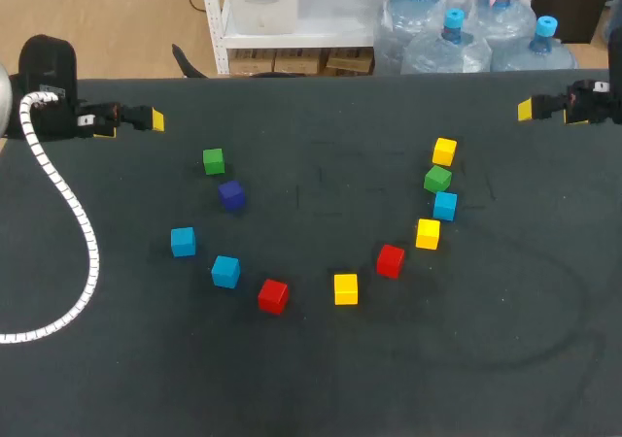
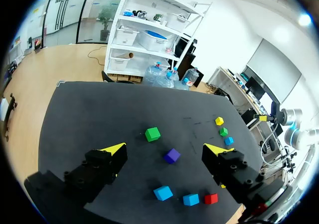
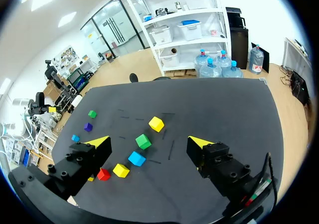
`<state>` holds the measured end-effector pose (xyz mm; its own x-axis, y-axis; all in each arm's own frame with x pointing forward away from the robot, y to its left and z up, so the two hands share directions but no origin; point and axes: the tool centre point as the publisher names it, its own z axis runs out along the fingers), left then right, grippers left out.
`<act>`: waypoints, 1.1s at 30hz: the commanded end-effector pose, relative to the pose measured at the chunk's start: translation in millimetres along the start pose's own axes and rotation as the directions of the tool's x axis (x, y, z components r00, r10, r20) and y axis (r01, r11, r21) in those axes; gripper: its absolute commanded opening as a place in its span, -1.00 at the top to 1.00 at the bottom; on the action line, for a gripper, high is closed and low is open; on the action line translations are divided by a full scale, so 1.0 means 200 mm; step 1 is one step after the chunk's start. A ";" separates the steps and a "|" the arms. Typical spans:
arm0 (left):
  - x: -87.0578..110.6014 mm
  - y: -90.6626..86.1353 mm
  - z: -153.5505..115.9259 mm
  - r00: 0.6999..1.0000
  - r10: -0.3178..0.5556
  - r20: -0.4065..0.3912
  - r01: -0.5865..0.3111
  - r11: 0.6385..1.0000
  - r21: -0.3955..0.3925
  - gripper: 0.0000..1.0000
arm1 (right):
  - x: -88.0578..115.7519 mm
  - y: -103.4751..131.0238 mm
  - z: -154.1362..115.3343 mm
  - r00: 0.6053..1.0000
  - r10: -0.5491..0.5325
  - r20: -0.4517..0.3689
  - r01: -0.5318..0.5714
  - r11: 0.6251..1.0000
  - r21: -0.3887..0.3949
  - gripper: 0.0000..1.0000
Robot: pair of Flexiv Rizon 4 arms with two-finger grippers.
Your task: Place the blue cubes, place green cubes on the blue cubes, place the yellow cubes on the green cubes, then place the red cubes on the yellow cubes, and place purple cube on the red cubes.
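Note:
Loose cubes lie in an arc on the black table [image 1: 505, 359]. On the left are a green cube [image 1: 213, 160], a purple cube [image 1: 231, 195], two blue cubes [image 1: 183, 242] [image 1: 225, 271] and a red cube [image 1: 273, 295]. Toward the right are a yellow cube [image 1: 345, 288], a red one [image 1: 390, 260], a yellow one [image 1: 428, 233], a blue one [image 1: 445, 205], a green one [image 1: 437, 178] and a yellow one [image 1: 444, 151]. My left gripper [image 1: 146, 119] [image 2: 164, 148] hangs open at the far left edge. My right gripper [image 1: 530, 109] [image 3: 148, 144] is open at the far right. Neither holds anything.
A white ribbed cable [image 1: 78, 233] of the left arm loops over the table's left side. No cube is stacked on another. Bare tabletop lies in front of the arc and between its two ends.

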<state>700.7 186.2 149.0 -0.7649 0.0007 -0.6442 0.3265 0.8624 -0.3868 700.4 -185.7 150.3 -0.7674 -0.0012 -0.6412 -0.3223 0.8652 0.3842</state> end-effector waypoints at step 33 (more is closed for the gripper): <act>0.03 -0.10 -0.01 0.981 0.177 -0.084 -0.181 0.983 -0.041 -1.00 | 0.00 0.00 0.00 1.000 0.000 0.001 0.000 1.000 0.003 -1.00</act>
<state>689.2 174.1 146.1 -0.7235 0.1488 -0.6741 0.4414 0.8505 -0.2860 700.4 -185.7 150.4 -0.7673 -0.0010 -0.6412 -0.3222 0.8652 0.3842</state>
